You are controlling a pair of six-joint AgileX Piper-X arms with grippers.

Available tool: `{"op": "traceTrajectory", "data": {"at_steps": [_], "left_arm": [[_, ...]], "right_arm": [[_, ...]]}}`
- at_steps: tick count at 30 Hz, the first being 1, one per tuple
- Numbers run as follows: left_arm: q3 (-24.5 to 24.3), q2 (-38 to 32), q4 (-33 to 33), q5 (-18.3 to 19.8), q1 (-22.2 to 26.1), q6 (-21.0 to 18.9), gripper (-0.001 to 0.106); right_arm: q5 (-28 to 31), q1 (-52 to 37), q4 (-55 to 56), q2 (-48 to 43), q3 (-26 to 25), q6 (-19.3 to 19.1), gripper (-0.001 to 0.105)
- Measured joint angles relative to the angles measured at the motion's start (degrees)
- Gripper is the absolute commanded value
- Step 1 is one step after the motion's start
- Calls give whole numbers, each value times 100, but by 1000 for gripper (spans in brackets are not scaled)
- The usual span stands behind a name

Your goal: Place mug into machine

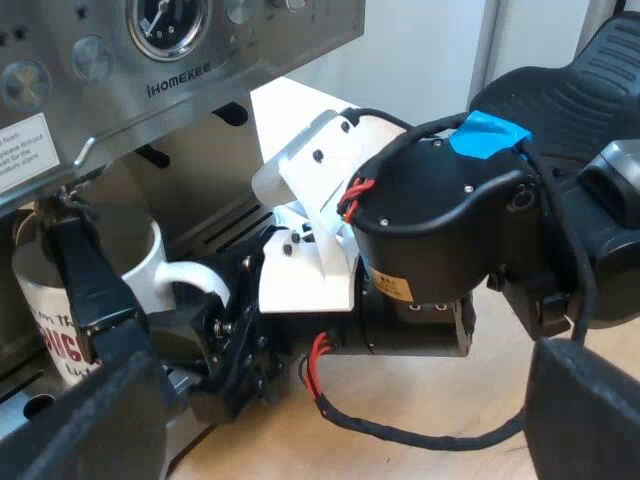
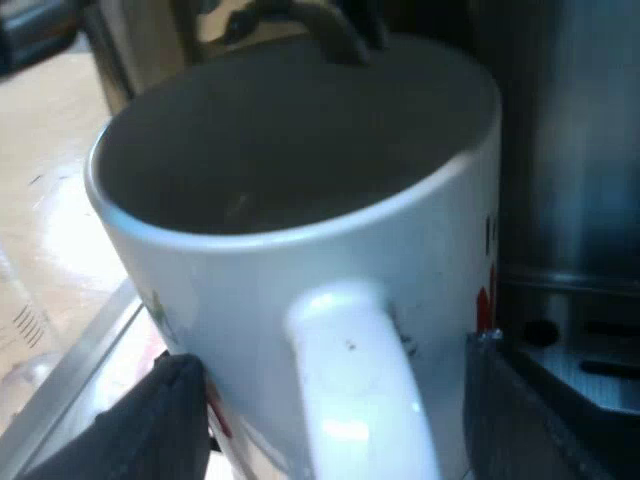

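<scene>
A white mug (image 1: 145, 262) with red lettering stands on the drip tray (image 1: 232, 222) of the espresso machine (image 1: 200, 80), under its dark spout (image 2: 335, 28). My right gripper (image 1: 232, 335) is at the mug's handle (image 1: 195, 275). Up close, the mug (image 2: 300, 270) is upright and empty, and its handle (image 2: 350, 400) sits between the black fingers (image 2: 175, 420) of my right gripper (image 2: 335, 410), which are closed on the mug's body. My left gripper (image 1: 345, 435) is open and holds nothing; it hangs back from the machine, behind the right arm.
The machine's steel front (image 2: 570, 150) rises close beside the mug. A clear measuring glass (image 2: 22, 330) with markings stands on the wooden table (image 1: 450, 400) just off the tray's edge (image 2: 90, 345). A black chair (image 1: 580, 80) is beyond the right arm.
</scene>
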Motion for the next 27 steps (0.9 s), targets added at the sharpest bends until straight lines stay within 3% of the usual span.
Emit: {"op": "traceTrajectory", "data": {"at_steps": [13,18,27], "left_arm": [[0,0,0,0,0,0,79],[0,0,0,0,0,0,79],[0,0,0,0,0,0,79]], "right_arm": [[-132,-70,-267,8,0,-157,56],[-608,-115,-567,8,0,-313,56],[-675,-115,-643,8,0,-376,56]]}}
